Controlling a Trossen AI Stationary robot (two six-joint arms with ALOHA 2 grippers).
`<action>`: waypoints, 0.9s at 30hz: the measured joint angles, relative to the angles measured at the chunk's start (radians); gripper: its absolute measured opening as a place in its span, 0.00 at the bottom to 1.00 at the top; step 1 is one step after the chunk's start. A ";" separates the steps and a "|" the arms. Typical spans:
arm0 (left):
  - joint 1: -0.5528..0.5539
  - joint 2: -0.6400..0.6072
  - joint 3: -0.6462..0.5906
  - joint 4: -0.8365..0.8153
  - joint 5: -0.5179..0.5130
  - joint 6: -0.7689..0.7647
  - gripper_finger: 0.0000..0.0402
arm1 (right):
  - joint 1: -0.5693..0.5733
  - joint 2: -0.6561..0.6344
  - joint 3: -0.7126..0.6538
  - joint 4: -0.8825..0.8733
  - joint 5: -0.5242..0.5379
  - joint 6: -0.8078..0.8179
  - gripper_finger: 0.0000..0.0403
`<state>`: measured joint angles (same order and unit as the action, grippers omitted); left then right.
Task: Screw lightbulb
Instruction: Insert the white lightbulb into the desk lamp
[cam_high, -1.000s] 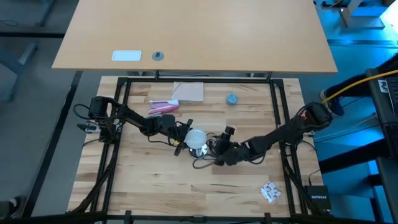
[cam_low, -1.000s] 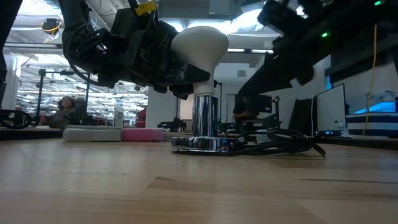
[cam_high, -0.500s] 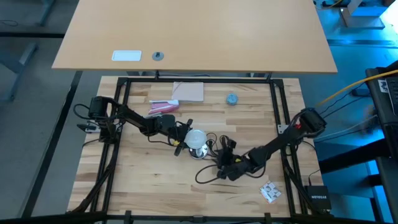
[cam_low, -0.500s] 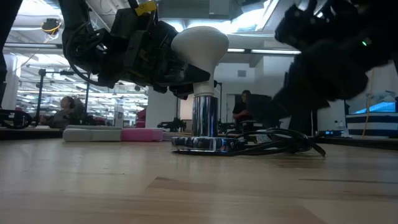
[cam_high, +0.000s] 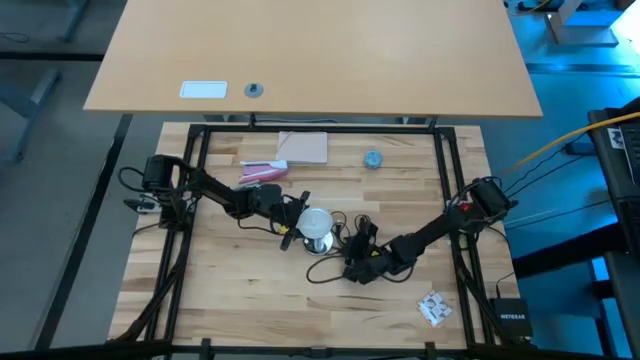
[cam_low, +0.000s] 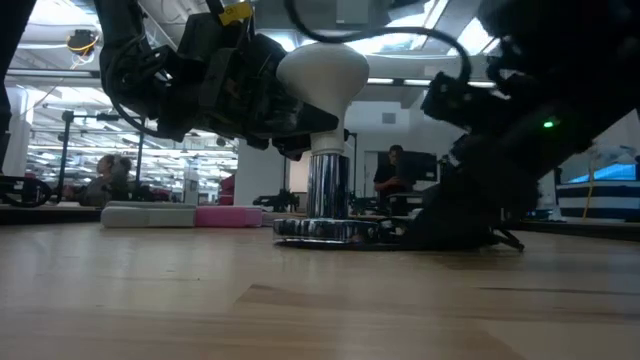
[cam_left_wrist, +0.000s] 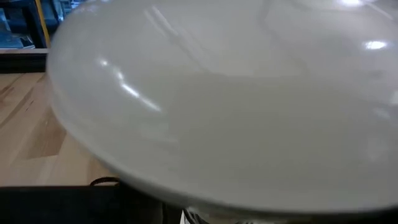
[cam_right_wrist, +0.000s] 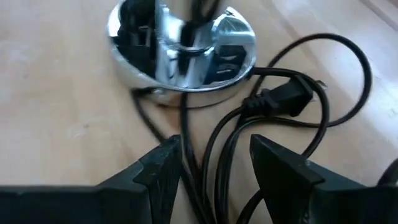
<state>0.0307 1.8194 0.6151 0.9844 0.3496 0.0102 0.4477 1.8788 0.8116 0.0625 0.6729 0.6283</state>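
The white lightbulb (cam_high: 316, 221) stands upright on the chrome socket (cam_low: 329, 190), whose round base (cam_right_wrist: 180, 43) rests on the wooden table. My left gripper (cam_high: 302, 221) reaches in from the table's left and is shut on the bulb, which fills the left wrist view (cam_left_wrist: 217, 106). My right gripper (cam_right_wrist: 214, 165) is open, low over the table just right of the socket base. Strands of the black cord (cam_right_wrist: 219, 143) run between its fingers, and the plug (cam_right_wrist: 280, 99) lies just ahead of them. My left gripper holds the lightbulb by its narrow neck below the globe, coming in about level from the table's left. Its own dark body hides the fingertips. The bulb stands upright, its lower end down in the top of the socket's column (cam_low: 329, 150). My right gripper has cord strands between its fingers (cam_right_wrist: 165, 171); whether they touch, I cannot tell.
A pink and white object (cam_high: 262, 172), a tan pad (cam_high: 303, 147) and a small blue-grey cap (cam_high: 372, 159) lie toward the far edge. A crumpled packet (cam_high: 433, 308) lies near the right front. Black frame rails (cam_high: 448, 170) border the table. People show in the room behind.
My right gripper has come down from well above the table and toward the near edge, rolling as it went, and now sits low over the cord beside the socket base. The left gripper and the bulb have kept still.
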 joint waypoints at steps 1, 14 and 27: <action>0.000 0.000 0.000 0.000 0.000 -0.004 0.41 | -0.011 0.001 0.000 -0.002 -0.001 0.000 0.49; -0.003 0.000 0.000 -0.004 0.007 0.001 0.41 | -0.115 0.003 -0.002 -0.039 0.010 -0.005 0.49; -0.003 0.000 0.002 -0.004 0.014 0.006 0.41 | -0.129 0.007 -0.004 -0.046 0.083 -0.015 0.49</action>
<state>0.0277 1.8194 0.6174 0.9806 0.3634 0.0166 0.3189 1.8854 0.8071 0.0167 0.7555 0.6128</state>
